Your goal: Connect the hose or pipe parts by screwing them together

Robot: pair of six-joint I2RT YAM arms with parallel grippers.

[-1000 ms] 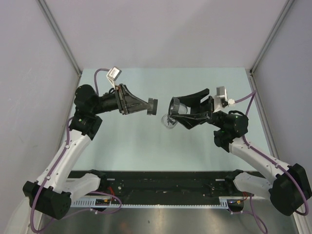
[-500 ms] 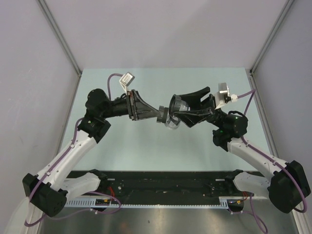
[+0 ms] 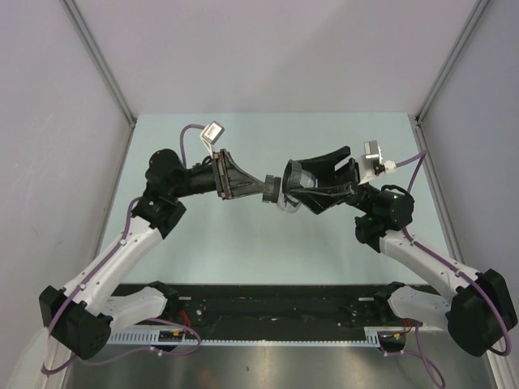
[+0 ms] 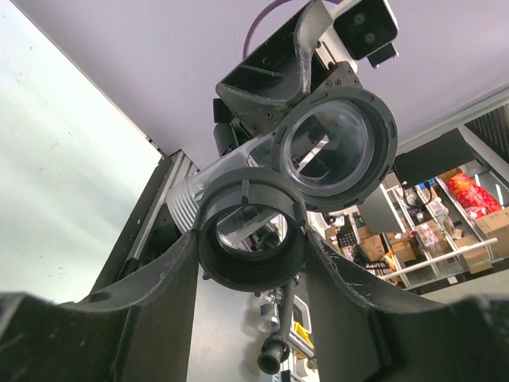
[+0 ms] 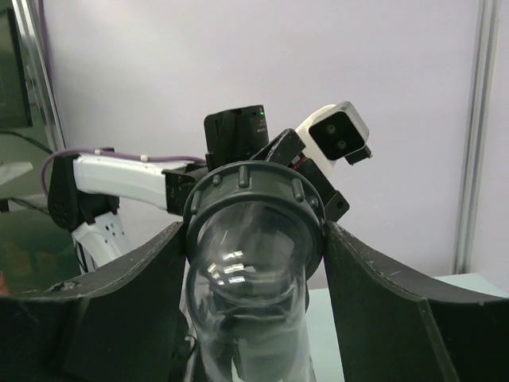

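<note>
Top external view: my left gripper [image 3: 268, 191] pinches the black ring nut [image 4: 251, 278] above the table [image 3: 235, 251], right beside the ribbed cylinder [image 5: 254, 239]. My right gripper [image 3: 302, 185] is clamped around that cylinder.

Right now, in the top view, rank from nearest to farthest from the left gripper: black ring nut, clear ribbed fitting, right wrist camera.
1. black ring nut: between the fingers of the left gripper.
2. clear ribbed fitting: just to its right, in the right gripper.
3. right wrist camera: farthest right, behind that gripper.
</note>
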